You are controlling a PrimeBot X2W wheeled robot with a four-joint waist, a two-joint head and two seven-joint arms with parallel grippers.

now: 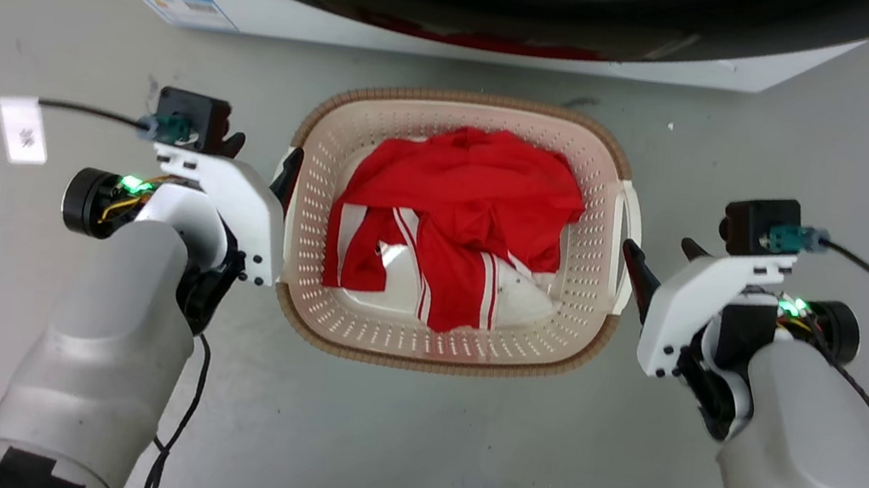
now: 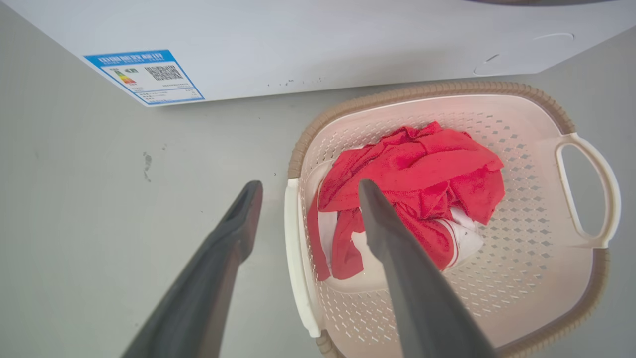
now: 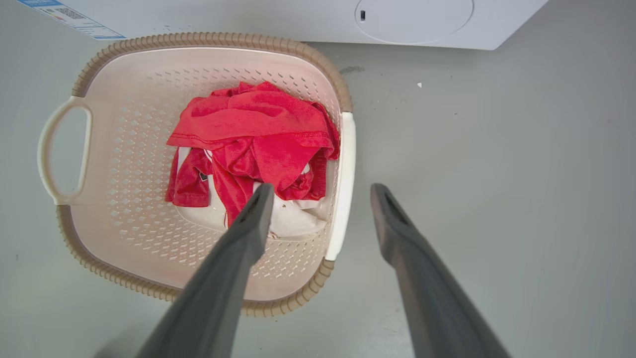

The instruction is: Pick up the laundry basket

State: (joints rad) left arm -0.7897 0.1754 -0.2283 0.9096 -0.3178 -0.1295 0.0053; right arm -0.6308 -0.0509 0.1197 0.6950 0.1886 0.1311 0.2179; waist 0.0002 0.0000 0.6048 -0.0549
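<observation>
Flanking the laundry basket (image 1: 473,101), left claw (image 2: 309,185) and right claw (image 3: 322,189) gape.

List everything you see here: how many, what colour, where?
floor: grey, all around
washing machine: one, white and black, top of the head view
laundry basket: one, cream with brown rim, on the floor before the machine
clothing: red-and-white heap, count unclear, inside the basket
label: one, blue-edged, on the machine's white panel
cables: two, black, white-tagged, at the wrists
left gripper: one, dark fingers, open, flanking the basket's left handle
right gripper: one, dark fingers, open, flanking its right handle
forearms: two, pale grey, lower corners
</observation>
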